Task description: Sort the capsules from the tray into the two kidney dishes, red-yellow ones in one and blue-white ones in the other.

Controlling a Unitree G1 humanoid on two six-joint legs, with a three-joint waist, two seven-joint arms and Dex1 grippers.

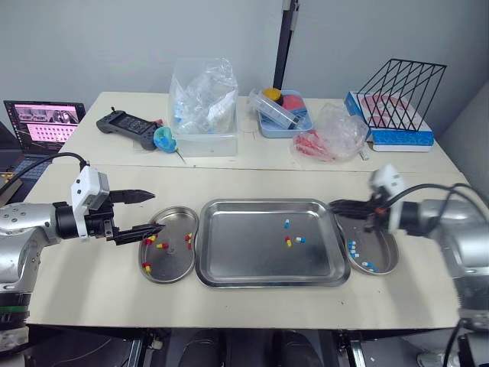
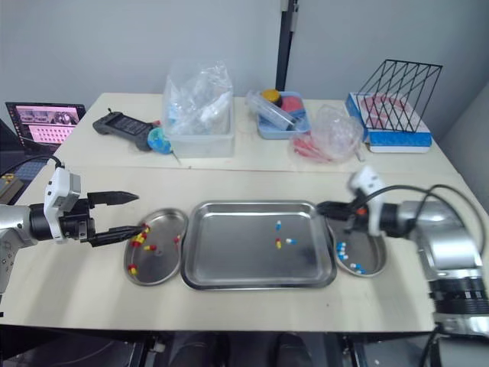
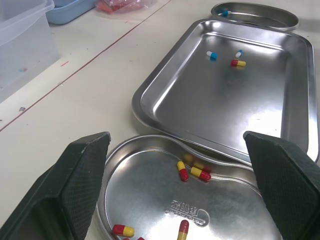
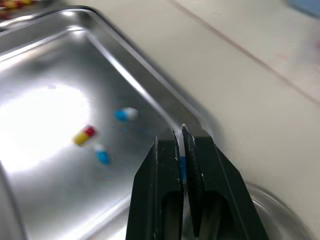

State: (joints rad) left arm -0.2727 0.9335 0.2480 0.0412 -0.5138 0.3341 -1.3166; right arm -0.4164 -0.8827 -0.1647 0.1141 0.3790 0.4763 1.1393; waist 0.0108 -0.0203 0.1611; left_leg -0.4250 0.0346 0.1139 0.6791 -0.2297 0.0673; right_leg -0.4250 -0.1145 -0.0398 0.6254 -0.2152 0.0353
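Capsules: two-tone shells, three in tray.
Right gripper fingers pinching blue-white capsule at tray's 3 o'clock; left gripper fingers spread at 9 o'clock.

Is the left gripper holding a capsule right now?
No, the left gripper has its fingers spread wide over the kidney dish, nothing between them.

I can read no text on this feed. The left dish has a stamped mark on its floor in the left wrist view, but I can't make out the letters. The laptop screen at the far left shows pink panels, too small for me to read.
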